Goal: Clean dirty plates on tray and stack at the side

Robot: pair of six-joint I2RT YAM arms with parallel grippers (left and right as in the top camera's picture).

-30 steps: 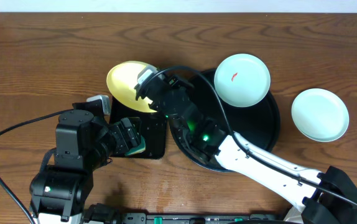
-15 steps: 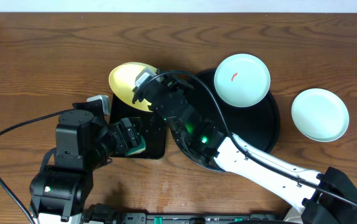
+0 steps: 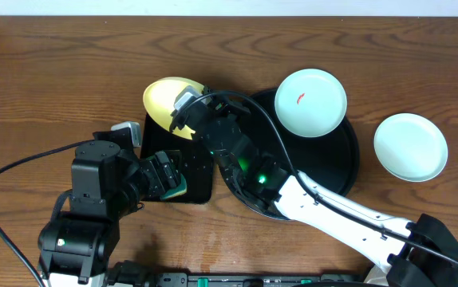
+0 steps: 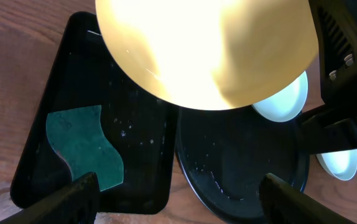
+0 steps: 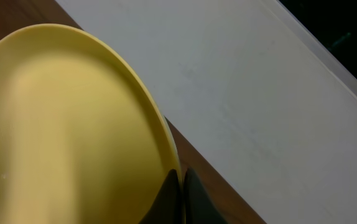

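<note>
My right gripper (image 3: 184, 108) is shut on the rim of the pale yellow plate (image 3: 165, 99) and holds it tilted above the far end of the rectangular tray; the grip shows in the right wrist view (image 5: 181, 186) with the plate (image 5: 60, 124) to its left. The plate fills the top of the left wrist view (image 4: 209, 43). A mint plate with a red smear (image 3: 310, 102) lies on the round black tray (image 3: 349, 163). A second mint plate (image 3: 410, 147) lies on the bare table to the right. My left gripper (image 3: 169, 177) is open and empty above the rectangular tray (image 4: 178, 196).
A green sponge (image 4: 85, 146) lies on the small rectangular black tray (image 4: 141, 162), left of the round tray (image 4: 241, 162). The right arm and its cable stretch across the round tray's near side. A white wall borders the table's far edge (image 5: 259, 93).
The yellow plate, held by my right gripper, has drifted slightly to the right. The left arm has not moved.
</note>
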